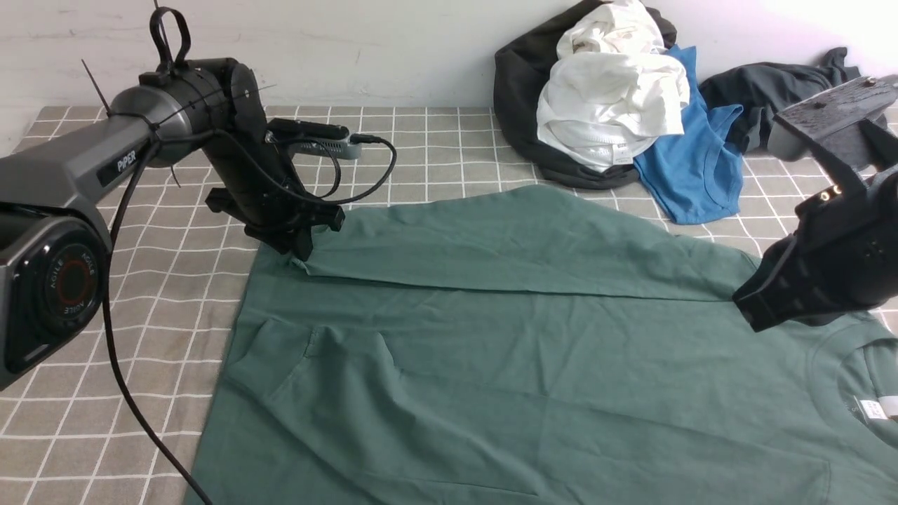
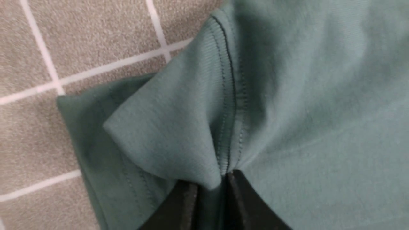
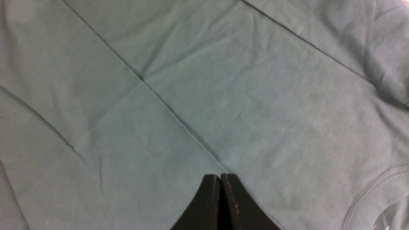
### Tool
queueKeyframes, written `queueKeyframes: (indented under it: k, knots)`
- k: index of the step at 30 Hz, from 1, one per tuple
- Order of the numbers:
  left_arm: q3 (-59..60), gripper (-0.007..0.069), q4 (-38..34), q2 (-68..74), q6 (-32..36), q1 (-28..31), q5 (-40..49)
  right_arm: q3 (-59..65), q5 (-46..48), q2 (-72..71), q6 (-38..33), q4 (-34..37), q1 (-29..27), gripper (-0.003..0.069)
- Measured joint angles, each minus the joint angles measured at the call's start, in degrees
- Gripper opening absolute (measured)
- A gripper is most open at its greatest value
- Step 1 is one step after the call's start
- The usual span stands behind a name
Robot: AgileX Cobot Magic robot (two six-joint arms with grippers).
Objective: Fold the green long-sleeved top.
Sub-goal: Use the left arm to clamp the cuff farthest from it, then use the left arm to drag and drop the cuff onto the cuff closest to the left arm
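We have the green long-sleeved top [image 1: 491, 365] spread flat on the checked table [image 1: 161, 294], filling the near half from well left of the middle across to the right edge. Its long axis runs side to side: ribbed neck [image 1: 835, 351] and white tag [image 1: 873, 408] point to the near right corner, the bottom end toward the left edge. Along the far side, a long flap [image 1: 526, 238] is folded in over the body, its crease parallel to that axis.

Look at the left gripper [image 1: 303, 251]: it's down at the flap's left end, clamped on a bunched bit of green fabric. The left wrist view shows a ribbed, stitched edge pinched between the dark fingers [image 2: 188, 204]. Cuff or hem? We can't say.

The right gripper [image 1: 754, 308] hangs over the flap's other end, near the shoulder. Its jaws are pressed together with nothing between them and the cloth lying flat beneath.

So each arm sits at its own end of that far crease, left nearer the bottom end, right nearer the neck. Most of the garment lies toward us from both hands. We'd judge the next fold comes across the long axis, and only the left has hold.

A heap of white [image 1: 617, 91], blue [image 1: 701, 168] and dark clothes [image 1: 519, 91] sits at the far edge, apart from the top.
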Motion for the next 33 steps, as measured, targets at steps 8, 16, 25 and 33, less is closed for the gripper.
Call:
queueKeyframes:
  k: [8, 16, 25, 33]
  knots:
    - [-1.8, 0.0076, 0.0, -1.6, 0.0, 0.0, 5.3, 0.0, 0.1, 0.0, 0.0, -1.6, 0.0, -0.0015]
    - [11.8, 0.0076, -1.1, -13.9, 0.0, -0.2, 8.4, 0.0, 6.0, -1.1, 0.3, -2.8, 0.0, -0.0015]
    - [50.9, 0.0076, -2.8, -40.0, 0.7, -1.2, -3.9, 0.0, 11.7, -6.8, 0.4, -1.2, 4.0, -0.0015]
    - [70.4, 0.0109, -2.9, -49.6, 4.0, -1.2, -12.7, 5.0, 12.0, -6.9, -2.6, -1.5, 17.0, -0.0015]
